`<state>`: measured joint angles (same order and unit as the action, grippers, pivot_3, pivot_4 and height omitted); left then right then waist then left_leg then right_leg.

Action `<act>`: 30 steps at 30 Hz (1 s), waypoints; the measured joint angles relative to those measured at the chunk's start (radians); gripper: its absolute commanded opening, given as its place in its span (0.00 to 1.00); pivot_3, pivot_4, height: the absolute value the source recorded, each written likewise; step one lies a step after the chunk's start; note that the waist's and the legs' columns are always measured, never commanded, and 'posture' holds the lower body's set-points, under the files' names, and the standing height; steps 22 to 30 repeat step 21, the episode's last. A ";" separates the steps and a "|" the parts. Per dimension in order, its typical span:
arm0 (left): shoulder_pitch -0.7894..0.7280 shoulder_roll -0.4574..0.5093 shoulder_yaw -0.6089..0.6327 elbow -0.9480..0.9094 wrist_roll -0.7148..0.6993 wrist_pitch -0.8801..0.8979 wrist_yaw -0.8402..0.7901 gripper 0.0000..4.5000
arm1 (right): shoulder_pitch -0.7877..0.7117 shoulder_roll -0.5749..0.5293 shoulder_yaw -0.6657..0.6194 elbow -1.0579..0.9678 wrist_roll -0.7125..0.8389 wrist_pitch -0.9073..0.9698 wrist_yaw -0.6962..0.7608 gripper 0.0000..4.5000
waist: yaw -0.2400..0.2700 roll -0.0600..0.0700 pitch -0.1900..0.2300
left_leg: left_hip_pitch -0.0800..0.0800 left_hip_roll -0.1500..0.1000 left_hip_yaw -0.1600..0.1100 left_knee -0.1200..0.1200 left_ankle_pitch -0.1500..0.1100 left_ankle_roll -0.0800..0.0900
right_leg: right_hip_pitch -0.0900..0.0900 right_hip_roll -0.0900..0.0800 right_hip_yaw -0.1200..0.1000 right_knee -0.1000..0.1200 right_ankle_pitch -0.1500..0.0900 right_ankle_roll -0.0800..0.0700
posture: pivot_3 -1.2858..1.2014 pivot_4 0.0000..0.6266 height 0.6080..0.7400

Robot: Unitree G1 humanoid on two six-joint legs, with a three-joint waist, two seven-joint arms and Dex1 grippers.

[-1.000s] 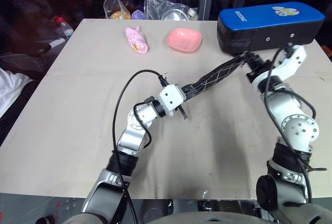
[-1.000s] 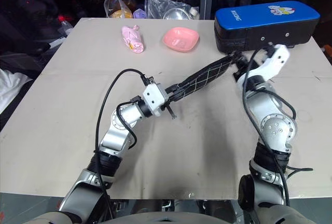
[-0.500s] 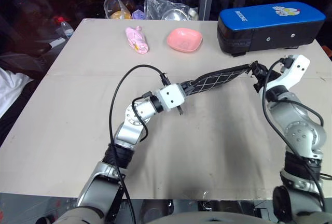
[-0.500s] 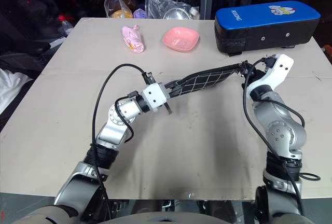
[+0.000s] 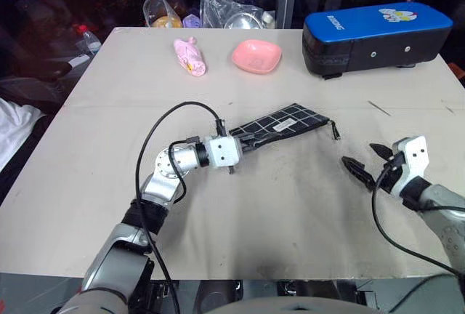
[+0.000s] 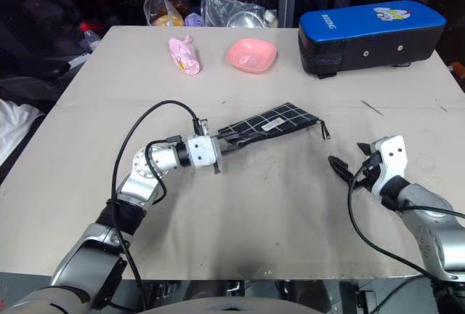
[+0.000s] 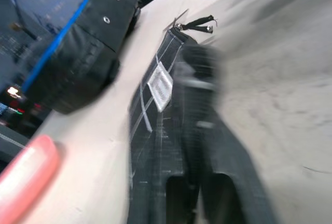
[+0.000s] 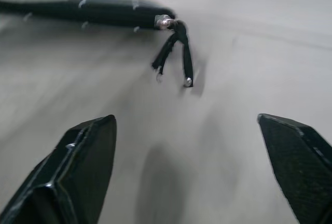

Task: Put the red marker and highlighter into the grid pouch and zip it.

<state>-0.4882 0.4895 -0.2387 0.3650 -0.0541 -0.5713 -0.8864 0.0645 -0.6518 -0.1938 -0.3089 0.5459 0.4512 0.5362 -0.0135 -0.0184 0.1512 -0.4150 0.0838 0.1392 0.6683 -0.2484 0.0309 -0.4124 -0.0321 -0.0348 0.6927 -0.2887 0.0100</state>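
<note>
The grid pouch (image 5: pixel 280 123) lies flat on the table near its middle, white label up, and its zipper pull cord (image 5: pixel 334 129) trails off its right end. My left gripper (image 5: pixel 236 148) rests at the pouch's left end, touching the fabric (image 7: pixel 155 125). My right gripper (image 5: pixel 363 157) hovers low over the table, to the right of the cord and nearer me. It is open, with nothing between its fingers (image 8: pixel 78 167). The cord (image 8: pixel 176 42) lies ahead of it, well apart. The red marker and the highlighter are hidden from view.
A big blue-topped black case (image 5: pixel 374 34) stands at the back right. A pink bowl (image 5: pixel 256 55) and a pink soft toy (image 5: pixel 190 57) sit at the back middle, with plastic bags (image 5: pixel 225 9) past the far edge.
The pouch, held up between both grippers before, now lies on the table. My right gripper let go of its zipper end, opened, and dropped back toward me. My left hand sank.
</note>
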 measured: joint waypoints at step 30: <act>0.621 0.115 0.272 -0.687 -0.329 0.728 0.164 0.98 | -0.092 -0.115 -0.070 0.483 -0.033 -0.324 0.590 1.00 | 0.006 0.000 0.000 | 0.002 0.000 -0.002 0.000 -0.002 0.004 | 0.002 -0.001 -0.002 0.000 0.000 -0.001 | 0.52 0.24 1.00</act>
